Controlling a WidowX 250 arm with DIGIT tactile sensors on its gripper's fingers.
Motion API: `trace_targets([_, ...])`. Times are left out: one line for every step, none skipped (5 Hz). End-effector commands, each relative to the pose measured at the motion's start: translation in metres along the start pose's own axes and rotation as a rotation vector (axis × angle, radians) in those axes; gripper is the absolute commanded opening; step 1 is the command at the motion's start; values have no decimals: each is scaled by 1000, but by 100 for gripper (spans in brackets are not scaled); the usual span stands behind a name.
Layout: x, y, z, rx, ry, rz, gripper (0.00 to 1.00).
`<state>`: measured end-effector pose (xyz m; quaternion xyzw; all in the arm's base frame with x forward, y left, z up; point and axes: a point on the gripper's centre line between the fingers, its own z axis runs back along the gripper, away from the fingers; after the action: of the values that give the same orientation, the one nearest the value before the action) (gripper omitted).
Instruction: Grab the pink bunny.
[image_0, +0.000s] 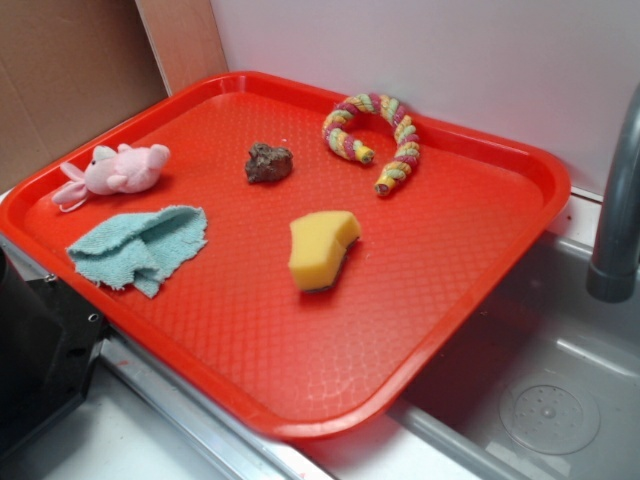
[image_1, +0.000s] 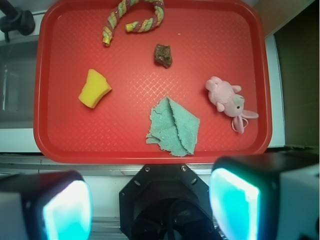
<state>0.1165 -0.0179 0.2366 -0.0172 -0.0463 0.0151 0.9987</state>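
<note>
The pink bunny (image_0: 118, 170) (image_1: 227, 99) lies on its side near the left rim of the red tray (image_0: 470, 260) (image_1: 65, 145), ears trailing toward the tray's edge. In the wrist view my gripper (image_1: 150, 205) hangs high above and short of the tray's near edge, well away from the bunny. Its jaws stand wide apart with nothing between them, and both pads (image_1: 234, 202) glow teal. The exterior view shows only the arm's black base (image_0: 40, 350) at the lower left, not the fingers.
On the tray lie a teal cloth (image_0: 140, 245) (image_1: 172, 126), a yellow sponge (image_0: 320, 248) (image_1: 94, 89), a brown lump (image_0: 268, 162) (image_1: 163, 55) and a pink-yellow twisted rope toy (image_0: 378, 135) (image_1: 132, 17). A grey faucet (image_0: 618, 200) and sink basin (image_0: 550, 400) sit right.
</note>
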Motion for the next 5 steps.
trace_targets([0, 0, 0, 0, 0, 0, 100])
trace_targets([5, 12, -7, 6, -56, -70, 100])
trace_targets([8, 32, -19, 27, -100, -153, 100])
trace_targets([13, 50, -37, 72, -126, -241, 100])
trace_targets([23, 69, -61, 72, -147, -396, 100])
